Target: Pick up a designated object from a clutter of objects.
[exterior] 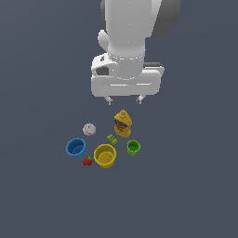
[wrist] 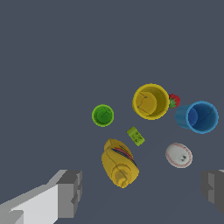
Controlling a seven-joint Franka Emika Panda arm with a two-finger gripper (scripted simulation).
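Observation:
The small green cup [exterior: 133, 147] [wrist: 103, 115] stands upright, mouth up, at the clutter's edge toward the exterior view's right. Beside it are the larger yellow cup [exterior: 105, 155] [wrist: 150, 101], the blue cup [exterior: 76, 148] [wrist: 199, 117] standing upright, a yellow bottle-like figure [exterior: 122, 123] [wrist: 119, 163], a white ball [exterior: 89, 128] [wrist: 178, 155], a red strawberry [exterior: 87, 161] [wrist: 174, 100] and a tiny green block [exterior: 112, 138] [wrist: 135, 136]. My gripper [exterior: 124, 99] [wrist: 141, 189] hangs open well above the clutter, over the yellow figure, holding nothing.
All the objects lie on a flat dark grey floor [exterior: 186, 186]. The arm's white wrist body [exterior: 125, 74] fills the upper middle of the exterior view.

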